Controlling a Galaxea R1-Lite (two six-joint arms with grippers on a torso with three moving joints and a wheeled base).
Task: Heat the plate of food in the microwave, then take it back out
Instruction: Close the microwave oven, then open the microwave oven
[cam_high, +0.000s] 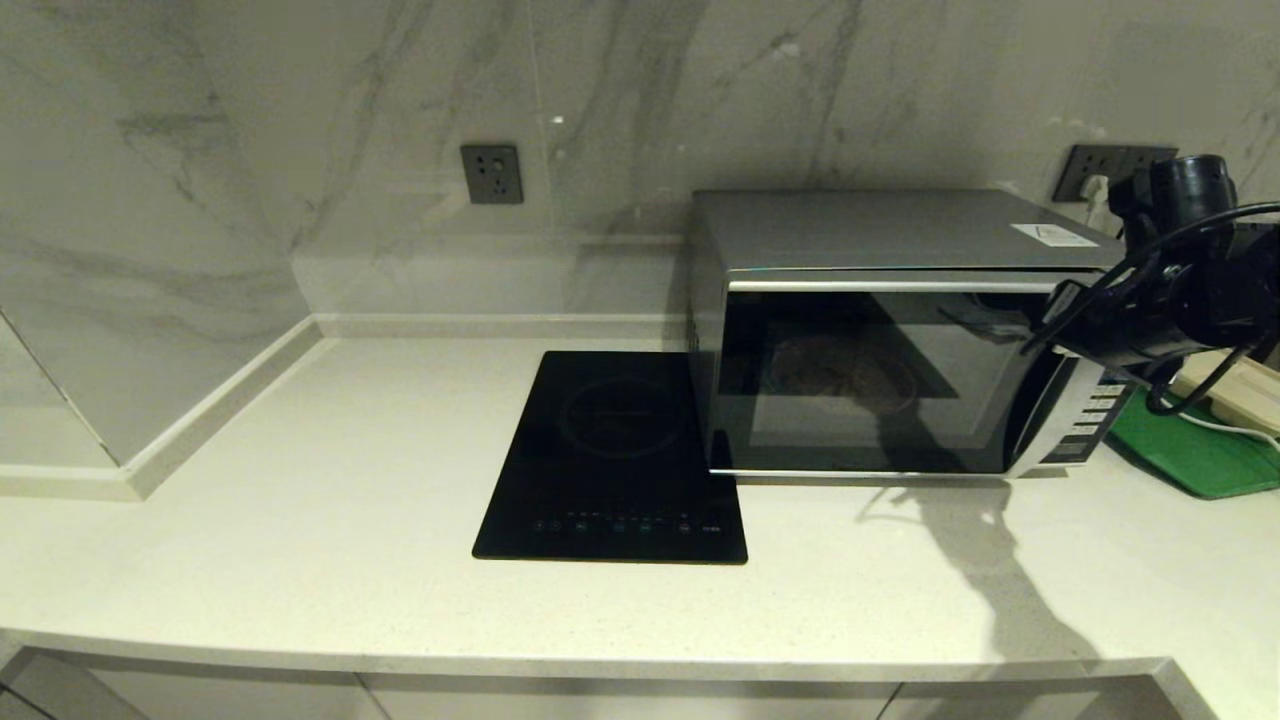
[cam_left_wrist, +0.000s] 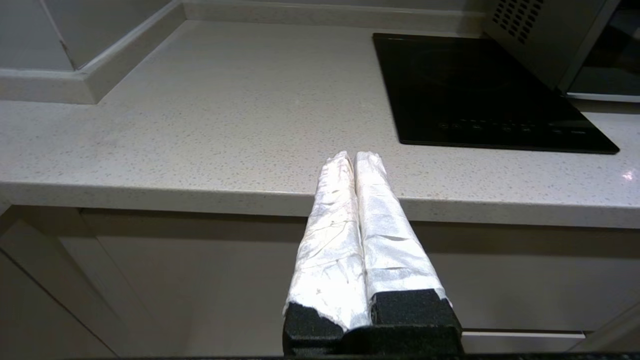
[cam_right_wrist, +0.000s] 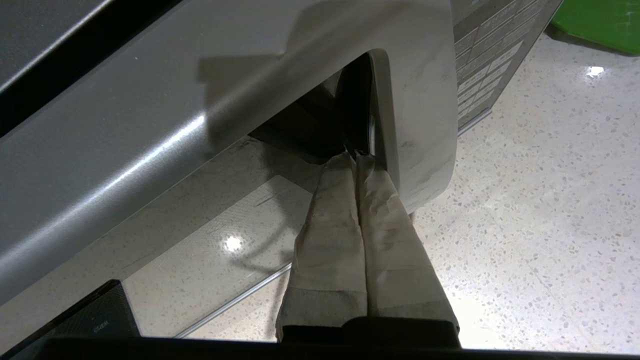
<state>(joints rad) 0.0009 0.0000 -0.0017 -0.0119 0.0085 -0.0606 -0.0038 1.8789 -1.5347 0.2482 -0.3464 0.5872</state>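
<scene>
The silver-grey microwave (cam_high: 880, 330) stands on the counter at the right, and its dark glass door looks closed in the head view. Behind the glass a dim round shape (cam_high: 838, 372) shows; I cannot tell whether it is the plate of food. My right arm (cam_high: 1165, 295) reaches to the door's right side by the button panel (cam_high: 1085, 415). In the right wrist view the right gripper (cam_right_wrist: 356, 156) is shut and empty, its taped tips poking into the dark gap behind the door's curved silver trim (cam_right_wrist: 415, 125). My left gripper (cam_left_wrist: 355, 156) is shut and empty, held low before the counter's front edge.
A flat black glass cooktop (cam_high: 615, 455) lies just left of the microwave. A green flat tray (cam_high: 1195, 455) and a beige tray (cam_high: 1240, 390) sit to its right, under my right arm. Wall sockets (cam_high: 492, 174) are on the marble backsplash. The counter (cam_high: 300, 520) stretches left.
</scene>
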